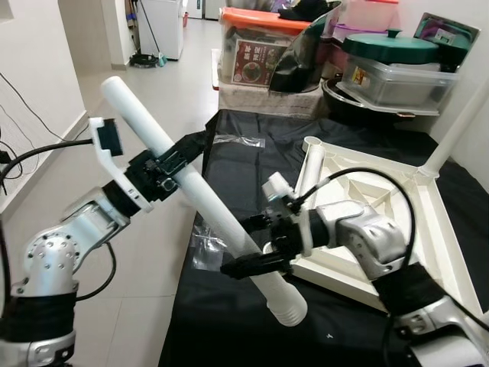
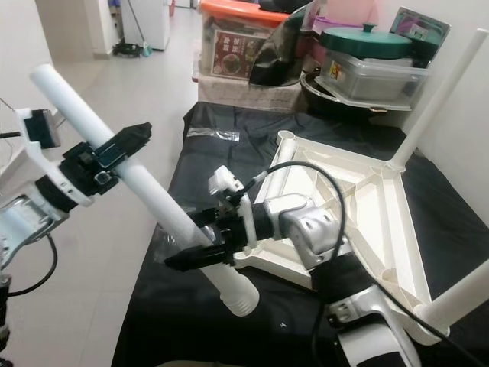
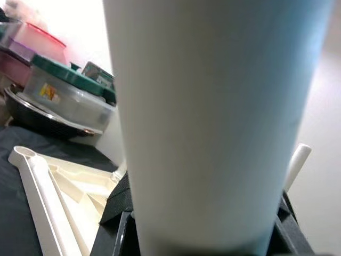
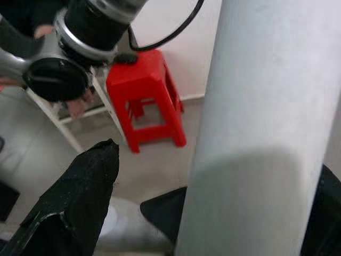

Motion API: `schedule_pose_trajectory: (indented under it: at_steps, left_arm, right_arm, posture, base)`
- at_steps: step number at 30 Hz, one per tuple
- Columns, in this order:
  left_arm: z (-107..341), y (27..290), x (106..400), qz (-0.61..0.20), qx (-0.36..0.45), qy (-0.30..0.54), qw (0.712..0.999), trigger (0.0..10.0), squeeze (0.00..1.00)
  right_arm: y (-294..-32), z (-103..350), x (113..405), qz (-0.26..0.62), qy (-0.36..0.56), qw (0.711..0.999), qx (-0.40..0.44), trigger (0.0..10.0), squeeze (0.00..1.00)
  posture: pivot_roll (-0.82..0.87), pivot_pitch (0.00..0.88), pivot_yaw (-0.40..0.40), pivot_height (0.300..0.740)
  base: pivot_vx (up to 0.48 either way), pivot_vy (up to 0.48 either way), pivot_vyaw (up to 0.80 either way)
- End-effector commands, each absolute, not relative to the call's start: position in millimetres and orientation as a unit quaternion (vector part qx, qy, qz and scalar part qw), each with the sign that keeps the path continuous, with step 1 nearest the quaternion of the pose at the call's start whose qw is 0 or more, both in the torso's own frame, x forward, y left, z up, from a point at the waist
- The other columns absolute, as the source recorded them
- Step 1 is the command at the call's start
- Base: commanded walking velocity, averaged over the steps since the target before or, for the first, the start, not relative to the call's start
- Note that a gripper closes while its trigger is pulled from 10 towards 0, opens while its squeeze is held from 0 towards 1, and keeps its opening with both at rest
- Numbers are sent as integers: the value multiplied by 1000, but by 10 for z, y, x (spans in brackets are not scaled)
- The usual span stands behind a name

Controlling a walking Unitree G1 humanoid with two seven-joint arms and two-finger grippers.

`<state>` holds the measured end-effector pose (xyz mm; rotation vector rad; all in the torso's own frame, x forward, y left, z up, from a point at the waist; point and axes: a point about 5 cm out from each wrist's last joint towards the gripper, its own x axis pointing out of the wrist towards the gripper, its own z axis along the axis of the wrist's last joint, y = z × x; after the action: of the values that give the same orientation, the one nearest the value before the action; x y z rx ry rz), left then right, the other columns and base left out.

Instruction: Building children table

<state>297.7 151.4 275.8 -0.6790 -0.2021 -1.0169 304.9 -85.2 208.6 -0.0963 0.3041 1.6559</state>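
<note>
Only the left hand clamps the white leg [image 1: 200, 200], held in air: left hand [image 1: 170, 170] mid-shaft, right hand [image 1: 256, 243] open around it near threaded end. Axis slants down-right toward the upturned tabletop [image 1: 428, 229]; right hand nearer its empty socket [image 1: 312, 143].

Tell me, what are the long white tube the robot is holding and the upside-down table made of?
The white tube, a table leg gripped by the left tool only, with the right tool open around it, looks like smooth matte plastic; its lower end has moulded screw ridges. The table top looks like cream moulded plastic too, going by the stiffening ribs underneath. Neither can be confirmed from looks alone.
</note>
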Motion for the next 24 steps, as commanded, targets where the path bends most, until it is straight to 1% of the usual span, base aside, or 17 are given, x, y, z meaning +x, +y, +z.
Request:
schedule_pose_trajectory:
  at_steps: [1, 4, 10, 14, 16, 22, 24]
  left_arm:
    - [2810, 1445, 3000, -492, -315, -104, 805, 10000, 0]
    - [2818, 1428, 3015, -494, -315, -105, 804, 10000, 0]
    - [2833, 1407, 3052, -496, -314, -108, 802, 10000, 0]
    - [2847, 1401, 3088, -498, -310, -112, 802, 10000, 0]
    - [2847, 1401, 3088, -498, -310, -112, 802, 10000, 0]
    - [2869, 1395, 3134, -498, -310, -119, 801, 10000, 0]
    - [2869, 1395, 3134, -498, -310, -119, 801, 10000, 0]
  right_arm:
    - [-805, 2015, 2990, 741, 154, 651, -59, 10000, 0]
    - [-784, 1994, 2983, 741, 166, 648, -65, 10000, 0]
    - [-734, 1959, 3004, 730, 189, 652, -81, 10000, 0]
    - [-710, 1887, 3026, 715, 227, 654, -102, 10000, 0]
    - [-710, 1887, 3026, 715, 227, 654, -102, 10000, 0]
    - [-667, 1820, 3081, 690, 255, 666, -124, 10000, 0]
    - [-667, 1820, 3081, 690, 255, 666, -124, 10000, 0]
  posture:
    - [67, 3, -90, 740]
    - [67, 2, -89, 740]
    - [64, 5, -88, 740]
    - [64, 8, -90, 740]
    - [64, 8, -90, 740]
    - [65, 13, -88, 740]
    - [65, 13, -88, 740]
  base:
    - [0, 0, 0]
    - [0, 0, 0]
    - [0, 0, 0]
    - [0, 0, 0]
    - [0, 0, 0]
    - [0, 0, 0]
    - [0, 0, 0]
